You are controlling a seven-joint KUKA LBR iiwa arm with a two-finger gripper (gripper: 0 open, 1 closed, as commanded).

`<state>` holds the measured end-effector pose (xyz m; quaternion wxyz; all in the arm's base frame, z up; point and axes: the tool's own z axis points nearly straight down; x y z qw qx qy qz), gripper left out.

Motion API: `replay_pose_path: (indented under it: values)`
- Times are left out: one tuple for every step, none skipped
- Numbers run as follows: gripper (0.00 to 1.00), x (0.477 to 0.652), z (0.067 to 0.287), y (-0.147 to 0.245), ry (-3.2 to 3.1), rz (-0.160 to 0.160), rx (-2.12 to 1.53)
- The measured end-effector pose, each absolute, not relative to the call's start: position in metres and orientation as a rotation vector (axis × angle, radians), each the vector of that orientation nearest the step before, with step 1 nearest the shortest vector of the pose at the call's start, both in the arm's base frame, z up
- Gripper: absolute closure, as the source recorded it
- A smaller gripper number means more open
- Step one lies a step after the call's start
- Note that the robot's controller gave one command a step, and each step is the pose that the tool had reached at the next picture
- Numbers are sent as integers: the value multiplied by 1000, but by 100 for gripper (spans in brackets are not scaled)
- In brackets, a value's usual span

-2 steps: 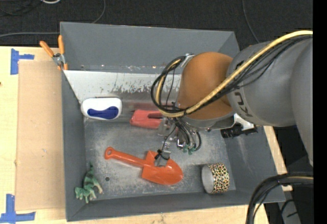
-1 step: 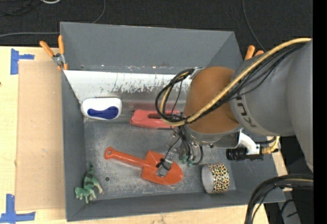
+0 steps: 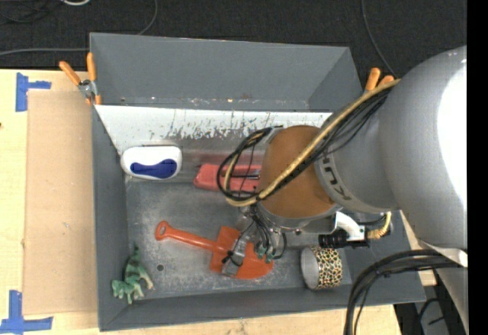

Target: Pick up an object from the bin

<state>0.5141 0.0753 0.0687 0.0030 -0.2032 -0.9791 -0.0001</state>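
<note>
My gripper (image 3: pixel 250 248) is low in the bin's front middle, right on the wide blade end of an orange toy shovel (image 3: pixel 191 239). The shovel lies flat, with its round-ended handle pointing left toward the bin's left wall. The blade is partly hidden under the gripper. A leopard-print roll (image 3: pixel 326 268) lies just to the right of the gripper, near the front wall. A red flat block (image 3: pixel 212 175) lies behind the gripper, partly covered by the arm's cables.
A white and blue oval thing (image 3: pixel 152 162) rests in the back left corner. A green toy figure (image 3: pixel 131 280) lies in the front left corner. The arm with its orange cover and cables hangs over the bin's right half.
</note>
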Motion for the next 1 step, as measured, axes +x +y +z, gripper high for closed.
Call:
replay_pose_path:
  values:
    - [100, 498, 69, 74, -3033, 1, -796]
